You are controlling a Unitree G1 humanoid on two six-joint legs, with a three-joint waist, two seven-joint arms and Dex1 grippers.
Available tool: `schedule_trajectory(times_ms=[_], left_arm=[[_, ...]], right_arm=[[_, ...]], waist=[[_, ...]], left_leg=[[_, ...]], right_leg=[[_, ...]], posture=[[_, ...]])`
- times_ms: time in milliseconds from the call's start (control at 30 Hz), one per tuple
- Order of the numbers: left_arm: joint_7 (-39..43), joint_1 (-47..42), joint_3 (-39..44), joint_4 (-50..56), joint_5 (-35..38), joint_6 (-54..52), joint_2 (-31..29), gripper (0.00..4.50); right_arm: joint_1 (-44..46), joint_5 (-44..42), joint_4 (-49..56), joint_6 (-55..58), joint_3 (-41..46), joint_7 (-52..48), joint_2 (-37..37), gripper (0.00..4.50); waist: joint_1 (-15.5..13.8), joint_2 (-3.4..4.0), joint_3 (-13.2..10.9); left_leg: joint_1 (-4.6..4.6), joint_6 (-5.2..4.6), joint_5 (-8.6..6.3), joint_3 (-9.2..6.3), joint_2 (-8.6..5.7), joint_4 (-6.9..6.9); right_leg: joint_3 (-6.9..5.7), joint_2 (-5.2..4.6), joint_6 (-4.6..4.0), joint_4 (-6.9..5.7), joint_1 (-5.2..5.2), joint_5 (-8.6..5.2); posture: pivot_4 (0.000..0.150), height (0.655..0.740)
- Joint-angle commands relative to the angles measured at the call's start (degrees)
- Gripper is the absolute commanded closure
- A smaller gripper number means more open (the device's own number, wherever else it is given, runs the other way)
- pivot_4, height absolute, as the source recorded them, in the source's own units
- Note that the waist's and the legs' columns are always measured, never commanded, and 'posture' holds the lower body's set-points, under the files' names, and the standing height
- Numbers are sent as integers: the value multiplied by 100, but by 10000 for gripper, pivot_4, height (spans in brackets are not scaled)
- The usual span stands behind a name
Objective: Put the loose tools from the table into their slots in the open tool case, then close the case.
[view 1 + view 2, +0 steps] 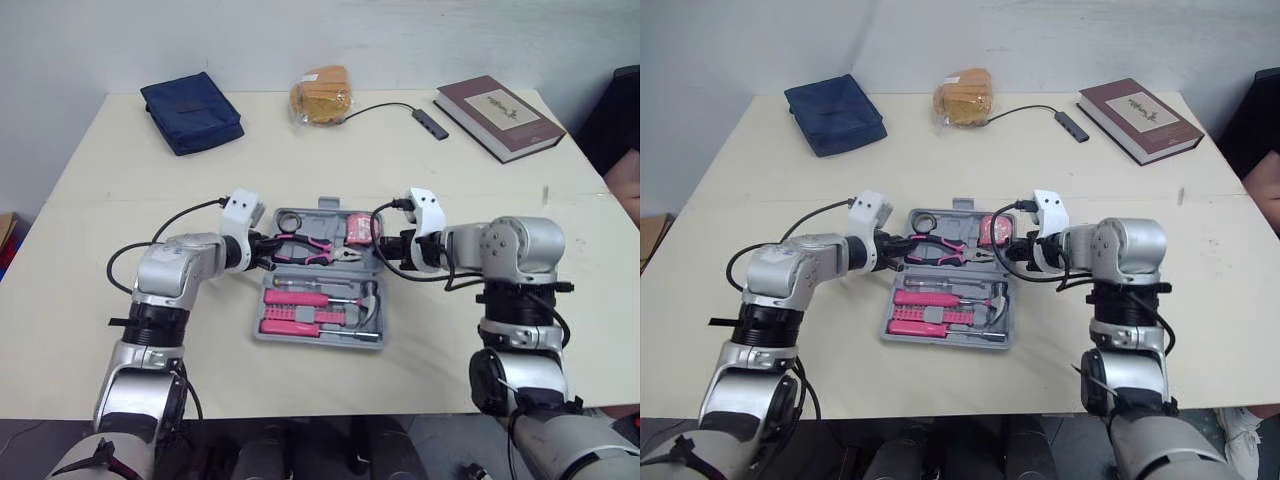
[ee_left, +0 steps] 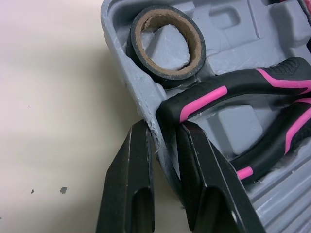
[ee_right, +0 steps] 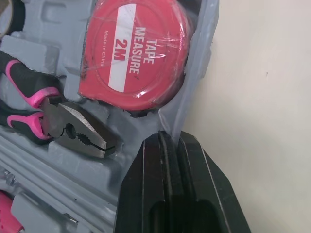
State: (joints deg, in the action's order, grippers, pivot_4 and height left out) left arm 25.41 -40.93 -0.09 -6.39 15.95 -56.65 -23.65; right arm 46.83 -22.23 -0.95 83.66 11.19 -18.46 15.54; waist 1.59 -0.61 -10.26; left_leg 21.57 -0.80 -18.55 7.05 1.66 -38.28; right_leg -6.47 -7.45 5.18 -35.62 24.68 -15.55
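Observation:
The grey tool case (image 1: 318, 340) lies open at the table's middle. Its lid half holds a black tape roll (image 2: 165, 43), pink-and-black pliers (image 1: 310, 250) and a red tape measure (image 3: 138, 53). The lower half holds pink screwdrivers (image 1: 295, 298) and a hammer (image 1: 368, 305). My left gripper (image 2: 163, 127) is at the lid's left edge, its fingers pinching the rim beside the pliers' handle. My right gripper (image 3: 172, 138) is at the lid's right edge below the tape measure, shut on that rim.
A blue pouch (image 1: 192, 112) lies at the back left and a bagged bread (image 1: 320, 95) at the back middle. A cable with a small hub (image 1: 430, 123) and a brown book (image 1: 498, 117) lie at the back right.

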Motion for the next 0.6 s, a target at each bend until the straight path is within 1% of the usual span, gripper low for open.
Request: schedule_trajectory(times_ms=[33, 100, 167, 200, 233, 300, 333, 367, 400, 433, 500, 533, 600], left_arm=[[245, 107, 234, 423, 153, 904, 98, 43725], [261, 257, 346, 416, 77, 1555, 110, 43725], [311, 428, 367, 365, -68, 2228, 56, 43725], [380, 556, 377, 325, -142, 2692, 27, 43725], [431, 639, 385, 285, -180, 3005, 15, 43725], [490, 975, 391, 172, -408, 4157, -20, 43725], [500, 1090, 403, 113, -481, 4611, -18, 43725], [508, 1266, 407, 42, -590, 5154, -37, 43725], [516, 1375, 408, -28, -649, 5514, -49, 43725], [555, 1594, 292, -94, -907, 6140, -186, 43725], [720, 2099, 105, -152, -1277, 7221, -437, 43725], [824, 2302, 40, -157, -1353, 7571, -527, 43725], [673, 2540, 115, -250, -1463, 8046, -602, 43725]], right_arm=[[-419, 87, 932, -1826, -375, -634, 414, 45000], [-920, 442, 1162, -2928, -808, -930, 794, 45000], [-1339, 799, 1188, -3793, -1108, -1031, 1063, 45000], [-1592, 1124, 1137, -4559, -1288, -1061, 1228, 45000], [-1751, 1336, 1080, -5083, -1410, -1074, 1341, 45000], [-2290, 1944, 799, -6669, -1666, -994, 1604, 45000], [-2474, 2112, 658, -7156, -1734, -968, 1679, 45000], [-2720, 2378, 385, -7973, -1829, -912, 1821, 45000], [-2863, 2540, 171, -8534, -1882, -874, 1903, 45000], [-3013, 2940, -128, -9321, -1965, -600, 2076, 45000], [-3238, 3491, -599, -10307, -2016, -121, 2285, 45000], [-3315, 3647, -769, -10660, -2047, -6, 2358, 45000], [-3435, 4004, -957, -11220, -2057, 338, 2500, 45000]], waist=[[-10, 0, -1], [-14, -2, -2], [-12, -2, -2], [-9, -2, -2], [-1, -2, -2], [5, -3, -3], [4, -3, -3], [3, -4, -3], [-1, -5, -4], [2, -6, -5], [2, -7, -5], [8, -7, -5], [1, -7, -5]], left_leg=[[2, 0, 0, 1, -1, 2], [4, 0, 0, 2, -4, 8], [4, 0, 0, 2, -3, 11], [4, 0, 0, 4, -3, 13], [3, 0, 0, 5, -2, 14], [1, 0, 0, 12, 0, 19], [-1, 0, 0, 13, 2, 20], [-2, 1, 0, 14, 2, 23], [-4, 1, -1, 17, 5, 24], [-5, 1, 0, 17, 3, 24], [-12, 0, 0, 21, 0, 21], [-23, -1, 0, 25, 2, 21], [-38, -1, -2, 31, 6, 28]], right_leg=[[0, 0, 0, 2, 1, 0], [-2, 0, 3, 11, 2, 1], [-3, 2, 5, 18, 1, 3], [-3, 3, 6, 20, 1, 3], [-3, 4, 6, 21, 1, 3], [-1, 7, 6, 24, 3, 3], [0, 9, 5, 26, 2, 3], [0, 10, 5, 29, 2, 3], [1, 11, 5, 32, 1, 3], [0, 10, 5, 31, 0, 3], [4, 4, 5, 38, -5, 3], [9, 3, 5, 55, -13, 3], [18, -5, 5, 58, -20, 3]], posture=[[1500, 7400], [1500, 7400], [1500, 7400], [1500, 7400], [1500, 7400], [1500, 7400], [1500, 7400], [1500, 7400], [1500, 7400], [1500, 7400], [1500, 7400], [1500, 7400], [1500, 7400]])
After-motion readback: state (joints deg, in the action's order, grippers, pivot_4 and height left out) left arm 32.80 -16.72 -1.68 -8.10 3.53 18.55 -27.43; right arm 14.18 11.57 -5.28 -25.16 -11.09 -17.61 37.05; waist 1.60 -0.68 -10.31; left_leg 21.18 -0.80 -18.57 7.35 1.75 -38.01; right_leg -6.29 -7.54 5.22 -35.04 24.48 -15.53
